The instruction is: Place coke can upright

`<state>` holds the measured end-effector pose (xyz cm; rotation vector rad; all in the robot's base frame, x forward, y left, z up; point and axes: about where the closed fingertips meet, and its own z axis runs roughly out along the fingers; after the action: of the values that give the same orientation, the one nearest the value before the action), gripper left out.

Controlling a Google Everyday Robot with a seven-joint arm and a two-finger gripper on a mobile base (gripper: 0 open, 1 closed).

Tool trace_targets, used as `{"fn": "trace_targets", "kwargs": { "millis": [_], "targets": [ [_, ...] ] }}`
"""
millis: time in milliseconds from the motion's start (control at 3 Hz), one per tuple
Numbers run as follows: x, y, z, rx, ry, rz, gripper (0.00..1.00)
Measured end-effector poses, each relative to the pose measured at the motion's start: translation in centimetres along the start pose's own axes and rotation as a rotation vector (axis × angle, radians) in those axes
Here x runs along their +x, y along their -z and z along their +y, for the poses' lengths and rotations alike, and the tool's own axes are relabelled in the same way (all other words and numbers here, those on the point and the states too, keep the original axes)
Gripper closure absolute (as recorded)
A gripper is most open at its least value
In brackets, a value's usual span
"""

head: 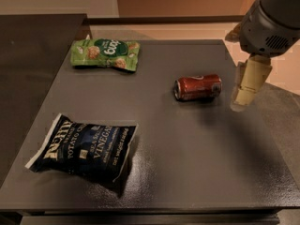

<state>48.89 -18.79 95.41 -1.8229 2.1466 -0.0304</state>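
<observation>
The coke can point(198, 87) is dark red with white lettering. It lies on its side on the dark grey table point(187, 163), right of centre, with one silver end facing left. My gripper point(246, 90) hangs from the grey arm at the right edge of the view. Its cream fingers point down, just right of the can and apart from it. It holds nothing.
A green snack bag point(106, 53) lies at the table's back left. A dark blue potato chip bag point(84, 146) lies at the front left. A second dark surface point(28, 55) adjoins the table on the left. The table's right edge is just beyond the gripper.
</observation>
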Motion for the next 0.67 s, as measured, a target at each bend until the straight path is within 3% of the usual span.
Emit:
{"fn": "trace_targets", "kwargs": {
  "millis": [667],
  "targets": [
    [-3.0,-4.6,-2.7,-0.069,0.118,-0.064,0.00]
  ]
}}
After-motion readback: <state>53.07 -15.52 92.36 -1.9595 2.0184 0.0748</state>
